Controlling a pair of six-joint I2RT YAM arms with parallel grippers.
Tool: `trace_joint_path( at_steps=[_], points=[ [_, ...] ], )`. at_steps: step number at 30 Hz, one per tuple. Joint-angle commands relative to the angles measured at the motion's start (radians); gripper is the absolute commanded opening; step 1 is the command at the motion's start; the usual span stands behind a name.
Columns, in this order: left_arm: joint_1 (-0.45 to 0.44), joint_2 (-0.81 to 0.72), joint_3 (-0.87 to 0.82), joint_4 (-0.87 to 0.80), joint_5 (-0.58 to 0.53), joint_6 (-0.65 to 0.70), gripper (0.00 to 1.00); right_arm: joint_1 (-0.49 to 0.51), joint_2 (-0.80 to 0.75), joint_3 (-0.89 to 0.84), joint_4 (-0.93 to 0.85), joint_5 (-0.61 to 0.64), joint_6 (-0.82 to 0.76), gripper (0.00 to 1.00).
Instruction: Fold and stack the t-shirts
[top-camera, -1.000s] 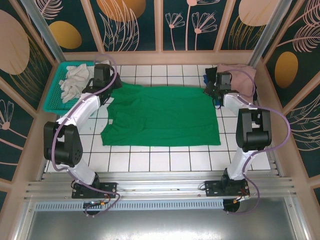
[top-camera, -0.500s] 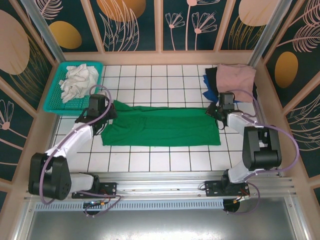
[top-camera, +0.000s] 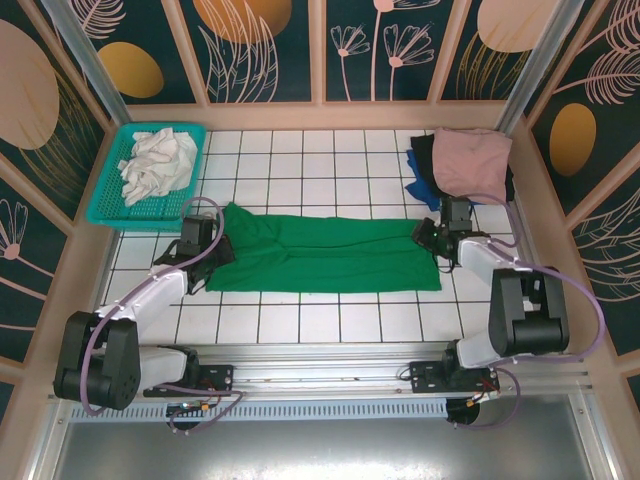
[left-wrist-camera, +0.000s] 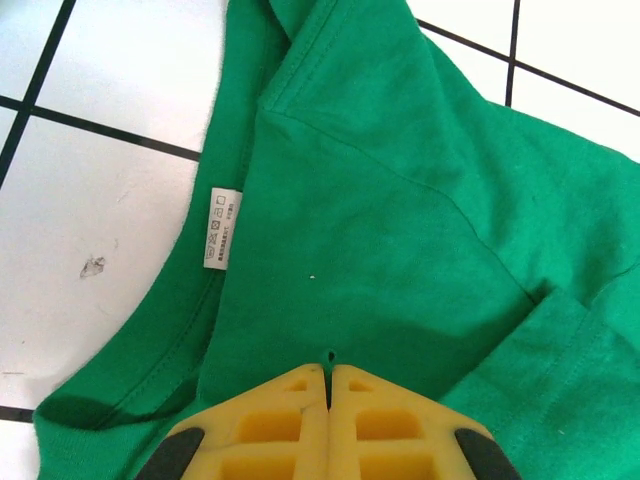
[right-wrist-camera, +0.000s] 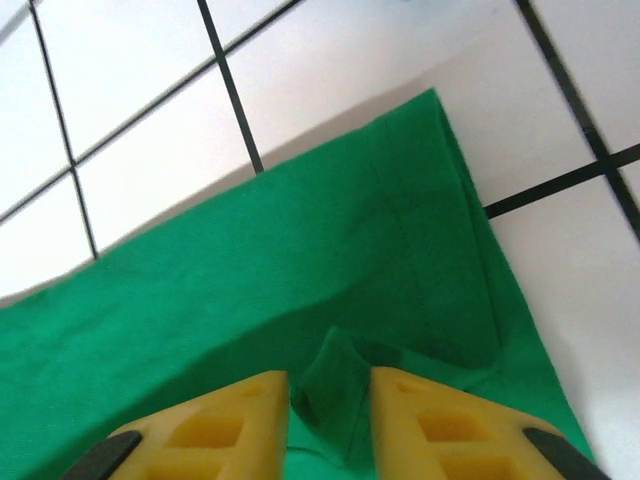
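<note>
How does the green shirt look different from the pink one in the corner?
The green shirt lies as a long band across the tiles; the pink shirt is a compact folded rectangle. The green shirt rests directly on tiles; the pink shirt tops darker clothes. Both are plain cloth.

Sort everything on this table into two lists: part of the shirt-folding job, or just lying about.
Job: green t-shirt, folded into a band; folded pink shirt; black cloth and blue cloth beneath it; teal basket; white cloth inside it.
Lying about: nothing.
</note>
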Motion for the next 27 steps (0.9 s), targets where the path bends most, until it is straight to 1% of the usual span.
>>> trace_joint_path(
  at_steps=[1,4,9,13,16,19,21,22,24,27],
  points=[
    [-0.001,0.008,-0.014,0.035,0.021,-0.012,0.00,-0.036,-0.059,-0.017,-0.042,0.033,0.026,0.32],
    [-0.001,0.020,-0.012,0.036,0.025,-0.007,0.00,-0.050,-0.029,-0.011,-0.029,0.025,0.028,0.34],
    [0.000,0.016,-0.019,0.034,0.011,-0.004,0.00,-0.056,0.073,0.060,-0.015,0.028,0.026,0.35],
    [0.000,0.018,-0.022,0.039,0.012,-0.006,0.00,-0.049,0.134,0.092,0.004,-0.017,0.027,0.34],
    [0.000,0.025,-0.023,0.037,0.013,-0.008,0.00,-0.039,0.126,0.087,0.002,-0.043,0.037,0.34],
    [-0.001,0.028,-0.025,0.043,0.018,-0.012,0.00,-0.032,0.079,0.077,-0.017,-0.028,0.052,0.34],
    [-0.001,0.031,-0.023,0.043,0.021,-0.011,0.00,-0.031,0.048,0.071,-0.027,-0.020,0.062,0.36],
    [-0.001,0.031,-0.023,0.044,0.022,-0.012,0.00,-0.030,0.037,0.068,-0.026,-0.020,0.067,0.38],
    [-0.001,0.032,-0.022,0.046,0.023,-0.010,0.00,-0.027,0.039,0.068,-0.021,-0.023,0.072,0.41],
    [-0.001,0.033,-0.020,0.045,0.024,-0.007,0.00,-0.019,0.092,0.083,-0.037,-0.013,0.072,0.41]
  ],
)
